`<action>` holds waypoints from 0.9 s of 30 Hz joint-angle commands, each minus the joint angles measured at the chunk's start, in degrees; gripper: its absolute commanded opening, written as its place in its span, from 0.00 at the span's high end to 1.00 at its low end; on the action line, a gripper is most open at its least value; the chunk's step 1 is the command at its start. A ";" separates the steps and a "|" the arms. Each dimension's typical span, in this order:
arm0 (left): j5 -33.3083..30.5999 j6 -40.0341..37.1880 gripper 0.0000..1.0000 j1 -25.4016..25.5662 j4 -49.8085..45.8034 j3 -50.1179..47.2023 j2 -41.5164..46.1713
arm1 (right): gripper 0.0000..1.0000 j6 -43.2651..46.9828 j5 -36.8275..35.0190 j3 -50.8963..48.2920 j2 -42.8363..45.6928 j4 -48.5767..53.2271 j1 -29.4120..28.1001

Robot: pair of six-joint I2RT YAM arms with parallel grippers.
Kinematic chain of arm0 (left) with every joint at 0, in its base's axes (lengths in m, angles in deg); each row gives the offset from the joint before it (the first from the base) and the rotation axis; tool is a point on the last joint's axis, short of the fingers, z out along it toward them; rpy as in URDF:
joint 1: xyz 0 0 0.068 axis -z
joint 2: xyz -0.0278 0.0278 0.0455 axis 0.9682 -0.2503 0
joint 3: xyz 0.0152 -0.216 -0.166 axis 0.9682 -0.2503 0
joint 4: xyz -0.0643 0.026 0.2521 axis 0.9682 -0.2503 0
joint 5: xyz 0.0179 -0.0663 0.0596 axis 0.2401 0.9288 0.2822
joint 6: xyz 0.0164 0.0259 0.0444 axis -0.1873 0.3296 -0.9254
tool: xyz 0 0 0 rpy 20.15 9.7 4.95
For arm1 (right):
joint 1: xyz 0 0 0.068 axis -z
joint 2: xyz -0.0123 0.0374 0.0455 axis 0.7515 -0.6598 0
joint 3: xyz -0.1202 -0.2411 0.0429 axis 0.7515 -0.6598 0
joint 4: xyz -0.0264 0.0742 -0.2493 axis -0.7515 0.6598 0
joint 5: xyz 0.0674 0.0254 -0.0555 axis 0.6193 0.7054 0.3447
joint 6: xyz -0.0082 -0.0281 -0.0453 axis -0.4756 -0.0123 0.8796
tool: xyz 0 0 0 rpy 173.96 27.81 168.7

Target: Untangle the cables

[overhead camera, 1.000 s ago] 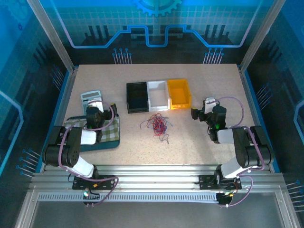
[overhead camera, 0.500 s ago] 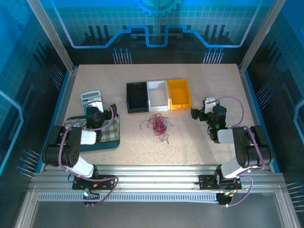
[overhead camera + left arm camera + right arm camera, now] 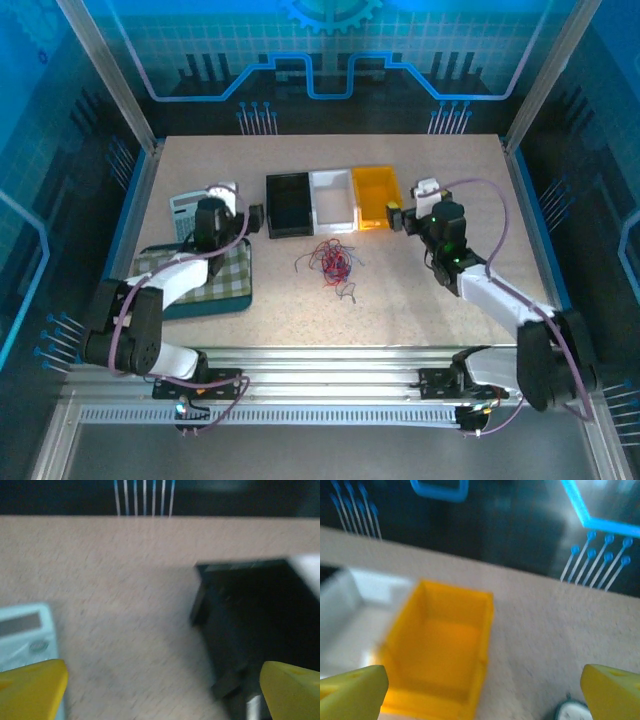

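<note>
The cables (image 3: 330,262) lay as 1 loose knot of hair-thin red, blue-purple and pale strands on the speckled beige table (image 3: 420,300), just in front of the white bin (image 3: 333,198) and roughly midway between the 2 arms. 3 rectangular plastic bins stood side by side, touching: a black bin (image 3: 289,204), the white one and a yellow bin (image 3: 375,195). In the right wrist view the yellow bin's smooth walls ran down to a bare floor (the picture was blurred). The insides of the other 2 were too dim or blurred to judge.

A pale calculator (image 3: 185,208) sat left of the black bin, with a green-and-white checked cloth (image 3: 190,275) nearer the left arm's base.

The left gripper (image 3: 228,205) hung between the calculator and the black bin, its yellow fingertips (image 3: 30,685) spread wide apart and holding nothing. The right gripper (image 3: 420,205) reached forward just right of the yellow bin, its jaws equally wide, clear of the cables.
</note>
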 commanded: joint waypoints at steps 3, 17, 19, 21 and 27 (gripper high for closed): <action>-4.81 12.81 0.01 13.07 -14.02 4.94 -0.36 | 0.00 -8.90 -7.65 6.42 -2.08 18.49 -10.25; 3.54 21.55 0.00 23.41 -27.01 12.84 -8.11 | 0.26 -14.44 4.51 5.40 -12.24 20.20 -20.22; 2.67 26.17 0.01 21.22 -28.82 12.74 -7.91 | 0.31 -13.31 6.21 6.03 -13.27 21.41 -20.68; 3.82 30.68 0.00 19.14 -28.39 11.81 -7.93 | 0.36 -12.78 7.36 7.39 -14.81 22.20 -21.27; 1.03 36.28 0.01 18.60 -31.78 12.75 -9.47 | 0.42 -11.58 10.01 13.93 -20.32 23.46 -21.73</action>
